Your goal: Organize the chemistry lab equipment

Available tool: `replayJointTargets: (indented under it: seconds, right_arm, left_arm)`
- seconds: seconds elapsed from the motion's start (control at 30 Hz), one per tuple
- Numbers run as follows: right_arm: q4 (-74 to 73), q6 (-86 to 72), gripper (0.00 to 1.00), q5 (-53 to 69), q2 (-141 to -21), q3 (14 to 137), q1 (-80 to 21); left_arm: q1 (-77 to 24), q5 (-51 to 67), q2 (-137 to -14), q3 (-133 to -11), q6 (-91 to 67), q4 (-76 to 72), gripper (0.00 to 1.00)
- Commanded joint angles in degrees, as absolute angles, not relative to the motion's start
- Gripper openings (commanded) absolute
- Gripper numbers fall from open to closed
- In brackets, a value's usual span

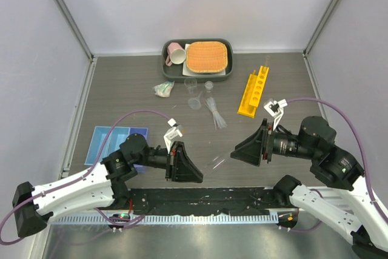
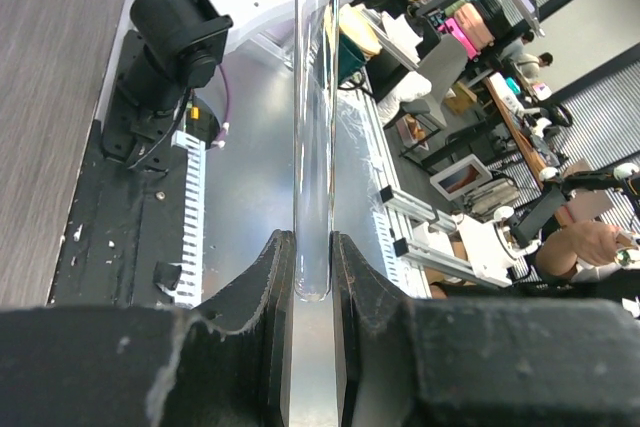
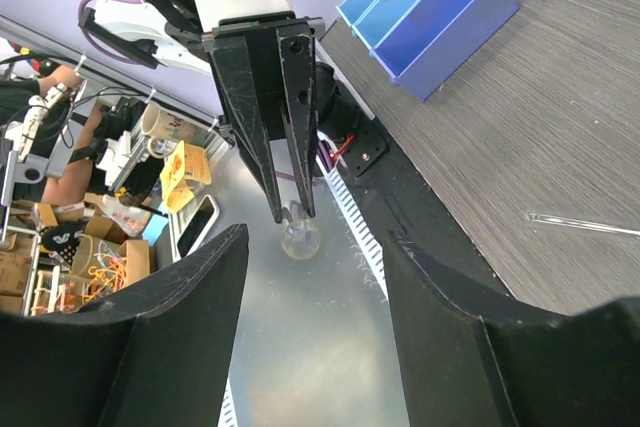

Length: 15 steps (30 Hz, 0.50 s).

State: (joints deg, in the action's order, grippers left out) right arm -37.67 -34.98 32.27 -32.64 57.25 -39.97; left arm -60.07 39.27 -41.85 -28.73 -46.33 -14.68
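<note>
My left gripper [image 2: 312, 265] is shut on the rounded bottom end of a clear glass tube [image 2: 315, 117], which sticks straight out from its fingers. In the top view the left gripper [image 1: 195, 171] points right, facing my right gripper [image 1: 237, 154] across a short gap above the table's near edge. In the right wrist view my right gripper [image 3: 313, 242] is open, its fingers either side of the tube's open mouth [image 3: 300, 239], not touching it. The yellow rack [image 1: 254, 93], blue tray [image 1: 115, 142], beakers [image 1: 193, 85], funnel [image 1: 195, 102] and pipettes [image 1: 216, 115] rest on the table.
A dark tray holding a pink mug [image 1: 176, 54] and an orange mat [image 1: 208, 56] stands at the back. A crumpled green-white scrap [image 1: 162, 89] lies left of the beakers. A thin glass tube [image 3: 580, 224] lies on the table.
</note>
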Motion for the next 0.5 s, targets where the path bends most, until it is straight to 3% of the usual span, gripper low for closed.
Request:
replayJointTargets:
  seconds: [0.0,0.47]
  right_arm:
    - [-31.64,-37.09,0.61,34.98,-32.78,57.22,-40.17]
    - [-28.65,-38.67,0.52,37.0,-32.96,54.76,-40.08]
  left_arm:
    - [-59.85,43.33,-42.98,-29.0,-47.37,-21.97,0.0]
    - [-59.77,41.84,-44.65,-30.94,-44.65,-19.42,0.0]
